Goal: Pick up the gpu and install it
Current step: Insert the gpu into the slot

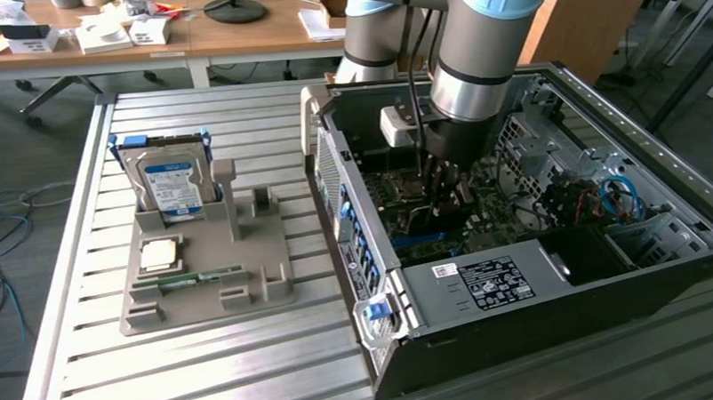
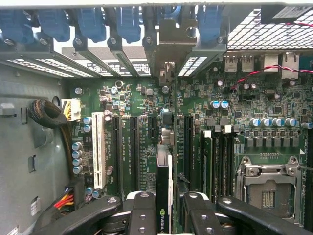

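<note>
Open dark-grey metal computer case (image 1: 550,291) on slatted aluminium table (image 1: 196,366); arm reaching down inside. Green motherboard (image 2: 146,103) below. Black two-finger gripper (image 2: 164,210) clamped on thin dark gpu card (image 2: 164,191), held edge-on above expansion slots, silver bracket (image 2: 167,78) toward rear slot openings.

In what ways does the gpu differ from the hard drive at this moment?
The gpu is inside the computer case, gripped edge-on by the gripper above the motherboard; the hard drive stands in the grey holder on the table. The gpu looks like a thin dark card; the hard drive is a thicker silver box with a blue label. Both stand upright on an edge.
</note>
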Controlling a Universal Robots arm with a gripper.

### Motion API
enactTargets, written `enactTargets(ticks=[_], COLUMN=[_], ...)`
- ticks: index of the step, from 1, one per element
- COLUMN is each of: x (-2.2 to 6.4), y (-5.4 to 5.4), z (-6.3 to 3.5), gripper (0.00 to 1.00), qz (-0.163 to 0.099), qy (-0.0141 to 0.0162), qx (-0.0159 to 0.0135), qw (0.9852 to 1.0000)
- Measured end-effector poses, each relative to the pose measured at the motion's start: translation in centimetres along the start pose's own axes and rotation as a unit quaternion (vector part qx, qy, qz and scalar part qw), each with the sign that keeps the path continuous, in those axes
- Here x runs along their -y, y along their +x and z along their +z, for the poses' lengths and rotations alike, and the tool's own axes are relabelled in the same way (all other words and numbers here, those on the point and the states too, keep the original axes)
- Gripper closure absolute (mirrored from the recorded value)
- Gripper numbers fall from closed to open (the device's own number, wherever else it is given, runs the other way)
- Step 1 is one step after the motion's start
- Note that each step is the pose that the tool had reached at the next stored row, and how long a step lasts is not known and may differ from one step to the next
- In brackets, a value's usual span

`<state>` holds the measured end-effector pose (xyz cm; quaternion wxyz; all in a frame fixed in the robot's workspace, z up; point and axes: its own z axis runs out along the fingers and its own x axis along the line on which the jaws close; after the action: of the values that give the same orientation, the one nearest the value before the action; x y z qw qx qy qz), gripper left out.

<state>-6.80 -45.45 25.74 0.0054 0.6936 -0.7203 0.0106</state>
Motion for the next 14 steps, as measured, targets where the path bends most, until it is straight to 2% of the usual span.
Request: enactTargets(ticks=[10, 14], x=[0.00, 0.02], y=[0.00, -0.01], z=[0.04, 0.04], gripper=[0.74, 0.74], qz=[0.000, -0.003], qy=[0.0000, 0.0000], qx=[-0.0001, 0.0011], qw=[1.0000, 1.0000])
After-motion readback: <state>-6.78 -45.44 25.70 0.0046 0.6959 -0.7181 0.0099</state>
